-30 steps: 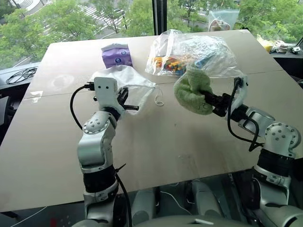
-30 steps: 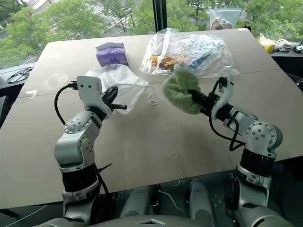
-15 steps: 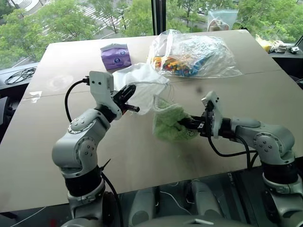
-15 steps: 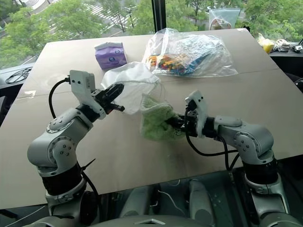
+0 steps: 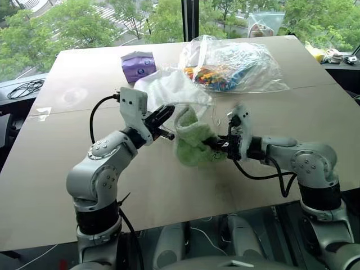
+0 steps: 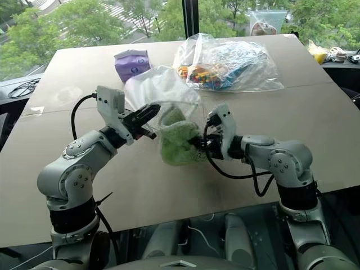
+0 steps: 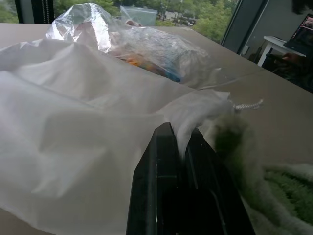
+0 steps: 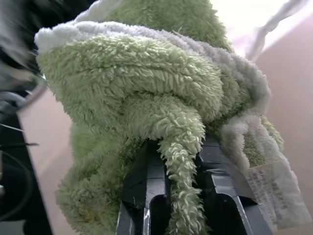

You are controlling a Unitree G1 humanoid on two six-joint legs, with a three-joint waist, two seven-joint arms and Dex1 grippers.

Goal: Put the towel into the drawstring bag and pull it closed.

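Here the small pale green fluffy terry towel (image 5: pixel 193 143) hangs bunched above the pale brown tabletop (image 5: pixel 67 185), pinched in the right gripper (image 5: pixel 215 144), whose two black fingers are closed tight on a fold of it. Just beside it, toward the robot's left, the white translucent thin-fabric drawstring bag (image 5: pixel 171 90) is lifted off the table; its rim is clamped between the closed fingers of the left gripper (image 5: pixel 169 125), and its mouth sits against the towel's upper edge. A twisted white cord (image 7: pixel 247 104) trails from the mouth. Behind lie a clear plastic bag of colourful items (image 5: pixel 233 62) and a purple tissue pack (image 5: pixel 138 65).
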